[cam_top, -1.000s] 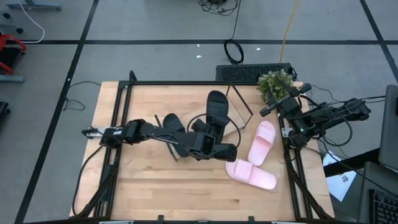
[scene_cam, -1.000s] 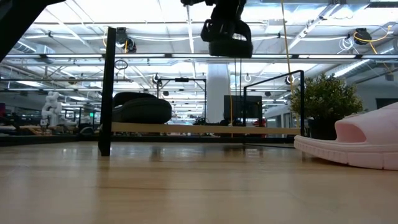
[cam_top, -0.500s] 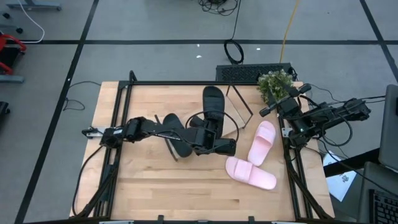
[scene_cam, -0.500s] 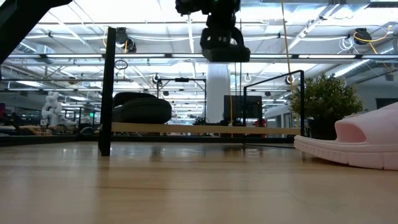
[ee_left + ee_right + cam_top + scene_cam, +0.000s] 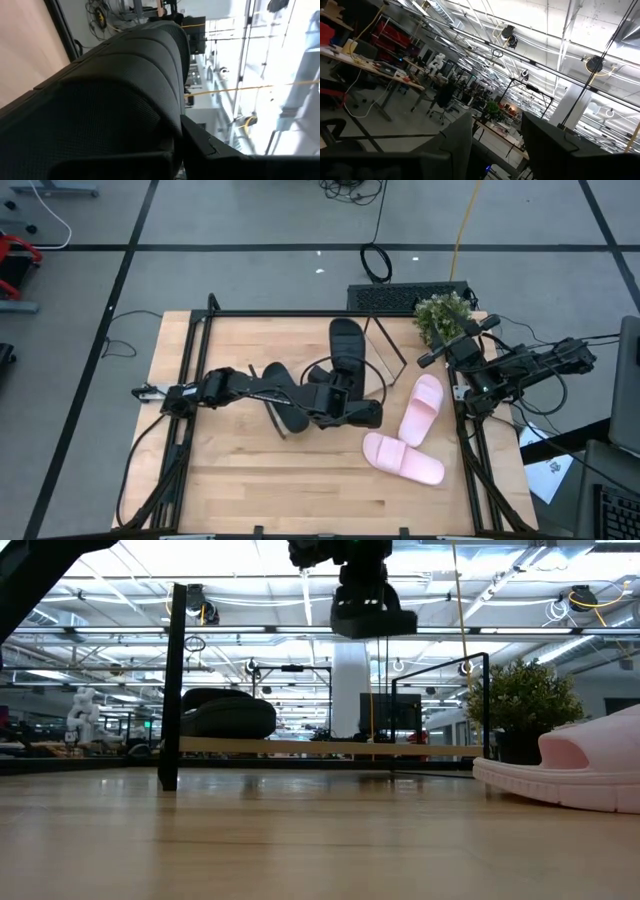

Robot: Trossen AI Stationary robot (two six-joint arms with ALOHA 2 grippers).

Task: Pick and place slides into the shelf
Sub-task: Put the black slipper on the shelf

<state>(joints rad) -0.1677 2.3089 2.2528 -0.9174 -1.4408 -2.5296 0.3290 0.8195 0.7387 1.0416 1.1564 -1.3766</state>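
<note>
- Left gripper (image 5: pixel 345 395) out over the middle of the table, clamped on a black slide (image 5: pixel 347 352) and holding it in the air; in the low view the slide (image 5: pixel 372 618) hangs high above the shelf board.
- Held slide pointing toward the far edge of the table, over the shelf (image 5: pixel 385 345), filling the left wrist view (image 5: pixel 100 100).
- Second black slide (image 5: pixel 281 385) on the shelf board, just beside the left arm; seen in the low view as a dark shape (image 5: pixel 228 712) on the light board (image 5: pixel 320 747) near a black upright post.
- Two pink slides on the table to the right, well apart from the shelf board: one (image 5: pixel 421 408) angled toward the plant (image 5: pixel 443 315), the other (image 5: pixel 402 459) nearer the front edge, close beside the first.
- Right gripper (image 5: pixel 445 350) parked at the right edge of the table beside the plant, holding nothing, jaws apart in its wrist view.
</note>
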